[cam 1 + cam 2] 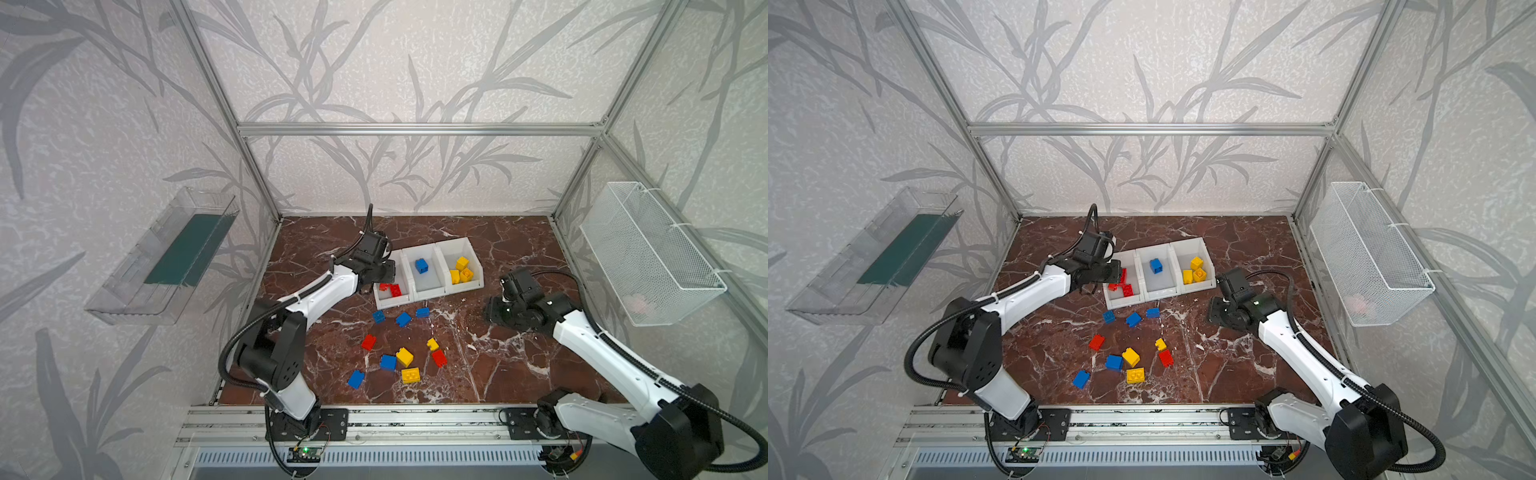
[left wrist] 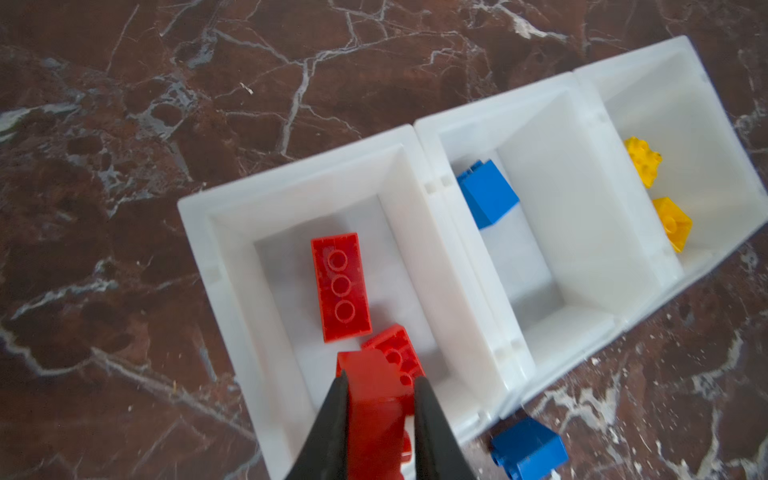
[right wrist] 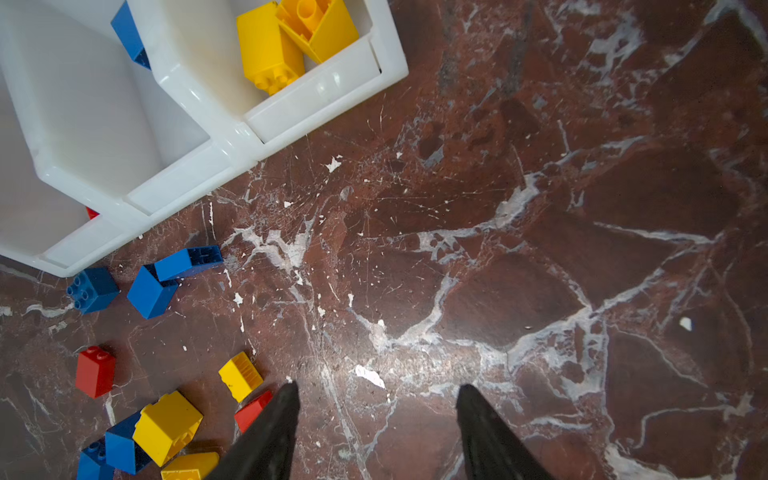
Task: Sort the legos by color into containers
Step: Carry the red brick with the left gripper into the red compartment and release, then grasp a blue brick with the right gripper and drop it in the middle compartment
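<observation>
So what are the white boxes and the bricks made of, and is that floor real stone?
White bins: probably plastic, smooth and faintly see-through, with moulded rims. Flat red brick, like the others: hard shiny plastic, with round moulded tubes showing. Tabletop: looks like red-brown marble with white veins, but the scratches and white chips suggest it may be a printed sheet; I cannot tell.

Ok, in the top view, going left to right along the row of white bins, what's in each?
red bricks → one blue brick → yellow bricks
</observation>
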You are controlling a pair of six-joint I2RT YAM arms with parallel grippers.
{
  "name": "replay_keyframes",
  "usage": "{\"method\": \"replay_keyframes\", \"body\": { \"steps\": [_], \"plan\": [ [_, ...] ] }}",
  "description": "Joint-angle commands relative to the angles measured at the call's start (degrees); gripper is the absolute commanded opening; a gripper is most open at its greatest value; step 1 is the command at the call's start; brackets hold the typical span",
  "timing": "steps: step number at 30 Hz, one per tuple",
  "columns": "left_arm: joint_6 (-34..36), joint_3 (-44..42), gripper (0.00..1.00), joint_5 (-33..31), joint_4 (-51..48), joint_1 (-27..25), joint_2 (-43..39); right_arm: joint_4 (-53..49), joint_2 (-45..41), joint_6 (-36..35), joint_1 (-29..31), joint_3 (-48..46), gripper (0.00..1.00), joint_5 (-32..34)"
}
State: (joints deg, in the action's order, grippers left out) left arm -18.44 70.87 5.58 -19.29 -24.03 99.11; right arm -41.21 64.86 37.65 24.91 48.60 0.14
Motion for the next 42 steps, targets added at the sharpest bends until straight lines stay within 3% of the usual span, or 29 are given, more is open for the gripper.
{"method": "replay_keyframes", "body": {
  "steps": [1, 4, 7, 10, 19, 31, 38, 42],
  "plan": [
    [1.7, 3.8, 0.18, 3.0, -2.2, 0.4, 2.5, -1.4, -2.0, -0.2, 0.1, 0.2, 0.61, 0.3],
    [1.7, 4.0, 0.24, 2.3, -1.6, 0.8, 3.1, -1.7, -2.1, -0.3, 0.0, 0.0, 0.62, 0.3],
    [2.1, 4.0, 0.44, 2.0, -1.7, 1.1, 2.8, -1.8, -2.0, 0.1, 0.0, -0.2, 0.64, 0.3],
    [2.0, 3.4, 0.51, 2.2, -1.3, 1.0, 1.3, -1.5, -2.2, 0.2, 0.1, -0.2, 0.65, 0.2],
    [1.6, -0.2, 0.54, -0.5, -0.6, 1.2, -4.9, -2.0, -1.9, -0.5, 0.1, 0.8, 0.65, -0.3],
    [-3.1, -12.7, 0.56, -6.3, 2.5, 2.4, -17.6, -0.4, 0.1, -0.7, 1.6, 0.1, 0.65, -1.3],
    [-5.5, -21.7, 0.58, -8.6, 2.0, 4.0, -27.3, 2.1, 9.0, -0.5, 8.7, 3.5, 0.65, -0.2],
    [-6.0, -25.6, 0.59, -11.6, 0.3, 4.7, -32.5, -0.3, 17.7, -0.8, 14.1, 10.3, 0.65, 4.2]
  ]
}}
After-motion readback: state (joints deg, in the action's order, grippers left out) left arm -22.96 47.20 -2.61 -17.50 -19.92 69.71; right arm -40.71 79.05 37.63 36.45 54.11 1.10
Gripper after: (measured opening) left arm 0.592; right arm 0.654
